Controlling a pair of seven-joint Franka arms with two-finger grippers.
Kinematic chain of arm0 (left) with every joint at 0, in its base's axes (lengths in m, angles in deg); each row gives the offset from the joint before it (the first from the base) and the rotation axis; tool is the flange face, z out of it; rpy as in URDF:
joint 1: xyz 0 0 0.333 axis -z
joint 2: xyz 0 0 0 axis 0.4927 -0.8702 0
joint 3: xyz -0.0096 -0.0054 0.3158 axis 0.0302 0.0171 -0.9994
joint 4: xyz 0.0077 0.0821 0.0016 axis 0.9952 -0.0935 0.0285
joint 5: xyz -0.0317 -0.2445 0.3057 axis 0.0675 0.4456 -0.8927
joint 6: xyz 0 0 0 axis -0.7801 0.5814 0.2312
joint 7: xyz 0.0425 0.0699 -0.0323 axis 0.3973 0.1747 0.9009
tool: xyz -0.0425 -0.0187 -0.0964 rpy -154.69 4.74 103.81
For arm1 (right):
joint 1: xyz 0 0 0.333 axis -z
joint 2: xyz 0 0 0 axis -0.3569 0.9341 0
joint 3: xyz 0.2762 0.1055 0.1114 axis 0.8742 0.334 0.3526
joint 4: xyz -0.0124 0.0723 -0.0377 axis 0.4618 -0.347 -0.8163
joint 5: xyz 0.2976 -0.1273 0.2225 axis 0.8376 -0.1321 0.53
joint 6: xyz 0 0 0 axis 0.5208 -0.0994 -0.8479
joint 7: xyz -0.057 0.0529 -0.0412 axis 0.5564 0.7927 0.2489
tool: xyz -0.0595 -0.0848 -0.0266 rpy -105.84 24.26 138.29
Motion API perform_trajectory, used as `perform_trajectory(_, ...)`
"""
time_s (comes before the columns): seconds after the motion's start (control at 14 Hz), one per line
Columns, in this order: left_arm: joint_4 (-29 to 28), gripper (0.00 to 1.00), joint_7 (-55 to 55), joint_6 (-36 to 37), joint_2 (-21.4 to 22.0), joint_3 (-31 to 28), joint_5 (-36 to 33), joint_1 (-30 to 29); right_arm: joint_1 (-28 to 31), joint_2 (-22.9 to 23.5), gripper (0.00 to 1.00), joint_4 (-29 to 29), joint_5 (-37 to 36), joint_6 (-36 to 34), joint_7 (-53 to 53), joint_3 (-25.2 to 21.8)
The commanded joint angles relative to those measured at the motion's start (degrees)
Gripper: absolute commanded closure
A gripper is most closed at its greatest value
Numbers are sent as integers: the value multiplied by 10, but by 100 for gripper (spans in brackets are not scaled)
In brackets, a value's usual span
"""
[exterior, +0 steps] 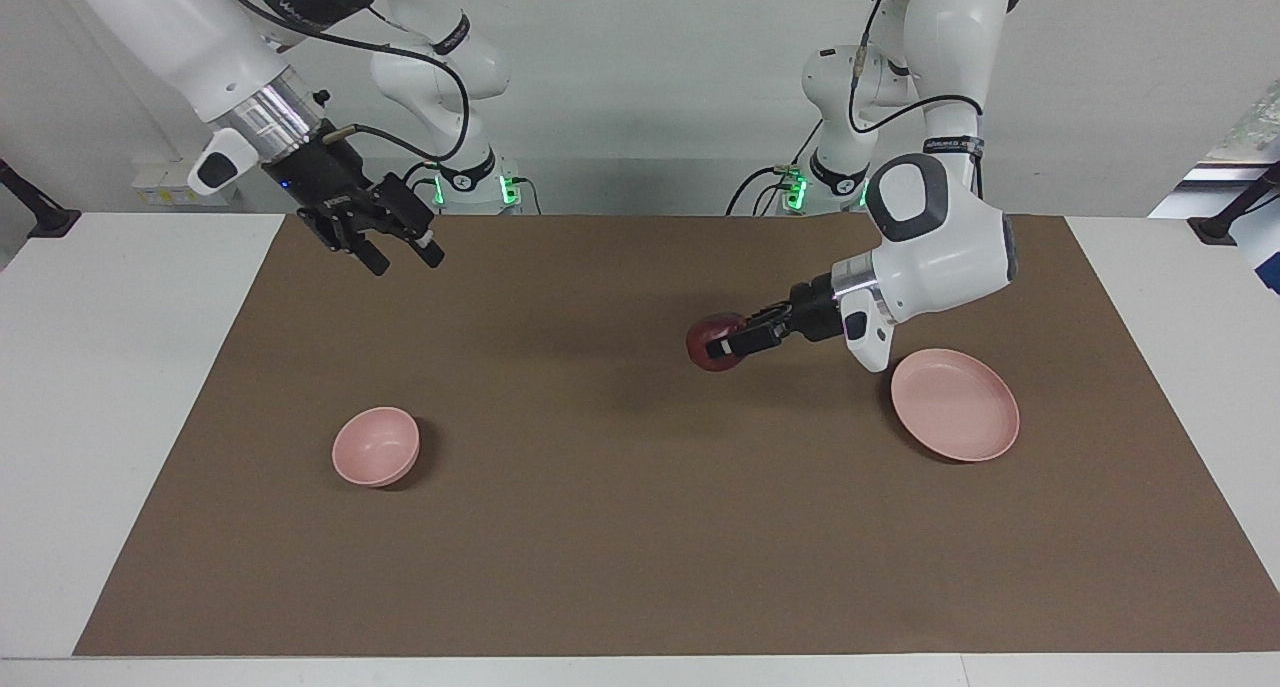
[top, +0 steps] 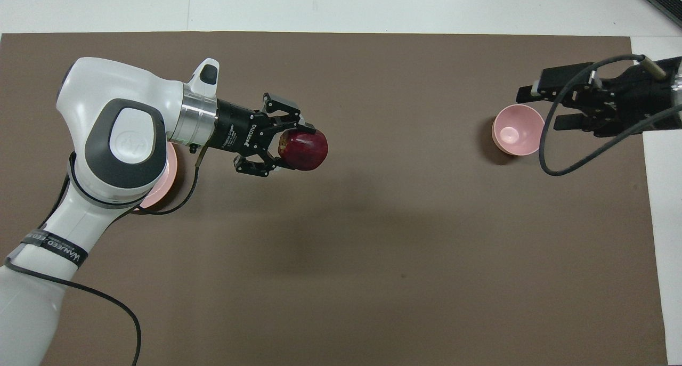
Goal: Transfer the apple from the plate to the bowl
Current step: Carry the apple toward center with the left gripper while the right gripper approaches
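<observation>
We count one apple (exterior: 712, 342), one pale pink plate (exterior: 955, 405) and one smaller pink bowl (exterior: 375, 447). We see one brown mat (exterior: 620, 527) on one white table (exterior: 100, 367). We count two robot arms, with two grippers: the left gripper (exterior: 728, 347) and the right gripper (exterior: 404, 259).

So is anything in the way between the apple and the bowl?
No, nothing visible. The left gripper holds the apple up over bare brown mat, and only mat lies between it and the bowl. The right gripper, open and moving, is off that path.
</observation>
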Motion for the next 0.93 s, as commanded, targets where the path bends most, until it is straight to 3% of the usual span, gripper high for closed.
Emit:
perform_trajectory(0.0, 9, 100, 48, 44, 1, 16, 33, -1, 0, -3, 0, -33, 65, 27, 78, 0)
perform_trajectory(0.43, 4, 100, 139, 61, 2, 43, 174, -4, -3, -9, 0, -134, 273, 77, 257, 0)
perform_trajectory(0.57, 4, 100, 149, 54, 3, 58, 218, -4, -6, -10, 0, -153, 308, 77, 288, 1)
perform_trajectory(0.86, 5, 100, 149, -15, 1, 101, 264, 2, -31, -24, 0, -209, 411, 71, 362, 1)
